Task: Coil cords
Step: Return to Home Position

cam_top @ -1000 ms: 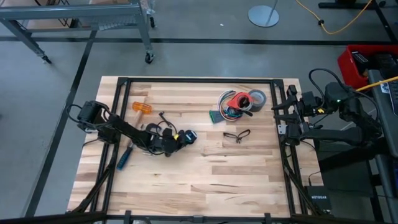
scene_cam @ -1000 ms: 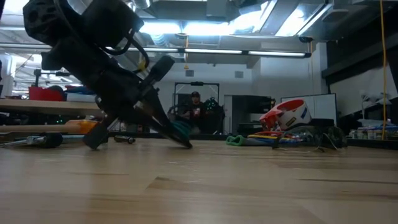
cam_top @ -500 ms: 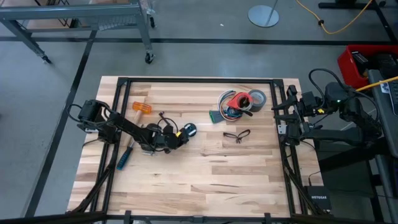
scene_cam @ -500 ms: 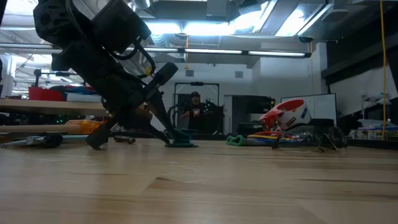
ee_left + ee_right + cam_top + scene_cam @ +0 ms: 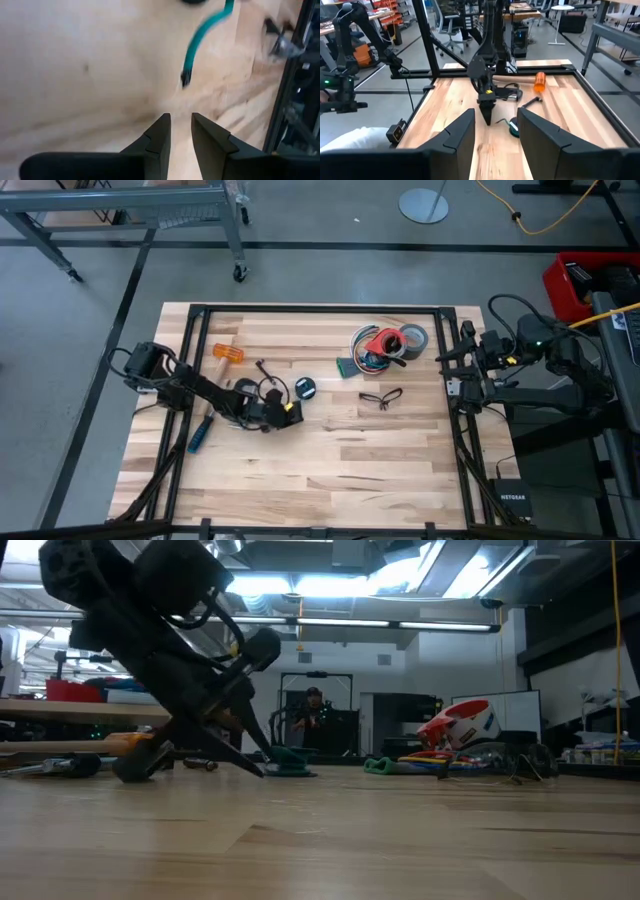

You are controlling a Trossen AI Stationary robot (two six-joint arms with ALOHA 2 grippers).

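The teal-green cord lies as a small flat coil on the table, just beyond my left gripper. In the left wrist view its loose end with a small black plug trails on the wood ahead of the fingers. My left gripper slants down, open by a narrow gap, with nothing between its fingers. A thin black cable loops out from the left arm. My right gripper waits raised at the table's right edge, open and empty.
An orange-headed mallet and a blue screwdriver lie close to the left arm. Safety glasses sit at mid-table. Tape rolls and a red tool stand at the far right. Bare wood fills the near half.
My left gripper has opened and let go of the teal coil, which now lies flat on the table just ahead of it. The wrist has rolled while the fingers drew slightly back from the coil.
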